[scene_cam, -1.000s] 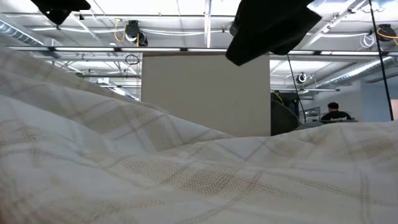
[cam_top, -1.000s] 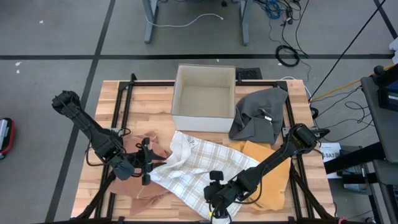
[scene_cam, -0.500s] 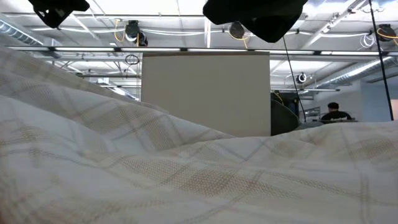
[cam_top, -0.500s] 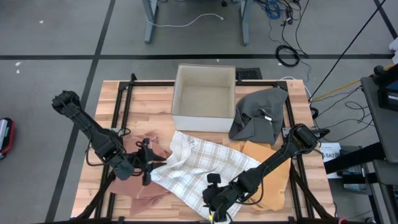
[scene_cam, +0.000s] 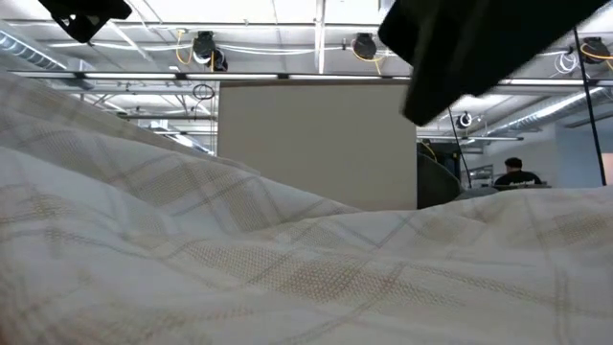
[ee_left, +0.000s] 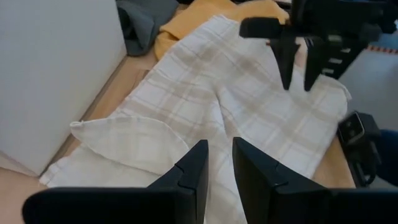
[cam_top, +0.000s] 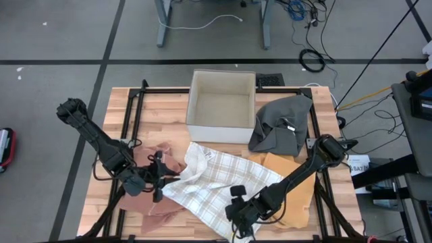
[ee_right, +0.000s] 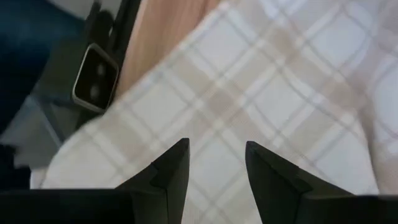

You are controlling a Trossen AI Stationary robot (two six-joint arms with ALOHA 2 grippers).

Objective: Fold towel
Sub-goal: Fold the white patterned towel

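A soft, matt checked cloth towel (cam_top: 223, 179) lies rumpled on a slatted, lightly varnished wooden table (cam_top: 169, 108).

1 checked towel (cam_top: 223, 177), 3 other cloths (cam_top: 282, 124), 1 box (cam_top: 221, 106), perhaps 1 person (scene_cam: 514, 172)

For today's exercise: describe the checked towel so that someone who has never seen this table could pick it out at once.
Start at the white open box at the back of the wooden table. The checked towel lies rumpled just in front of it, mid-table. Its neighbours, a grey cloth, an orange cloth and a pink cloth, are plain; only this one is cream with pale plaid lines.
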